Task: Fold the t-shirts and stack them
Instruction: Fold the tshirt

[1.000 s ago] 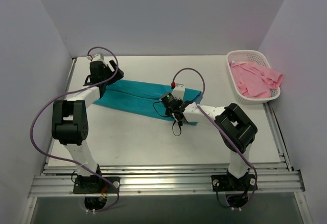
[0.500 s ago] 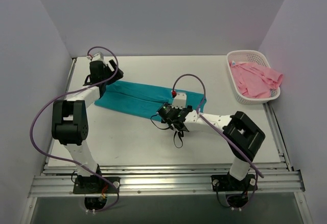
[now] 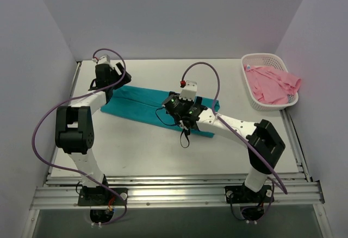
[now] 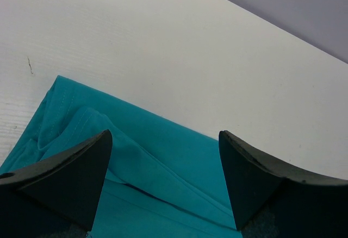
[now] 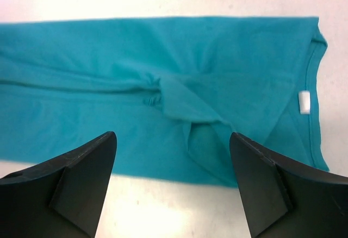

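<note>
The teal t-shirt (image 3: 136, 104) lies where it was, a long folded strip across the far half of the table (image 3: 152, 148). The right gripper (image 5: 171, 137) has swung from its near edge to hang above the collar half, fingers spread and empty, apparently lining up on the loose flap beside the white neck label (image 5: 304, 102). The left gripper (image 4: 163, 140), also spread and holding nothing, hovers over the strip's end near the far left corner, likely to lift it, while the pink t-shirt (image 3: 269, 83) waits in the white basket (image 3: 261, 57) at the far right corner.

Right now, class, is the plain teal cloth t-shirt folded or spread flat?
Folded: the plain teal cloth t-shirt lies as a narrow band, sleeve tucked inward.
</note>
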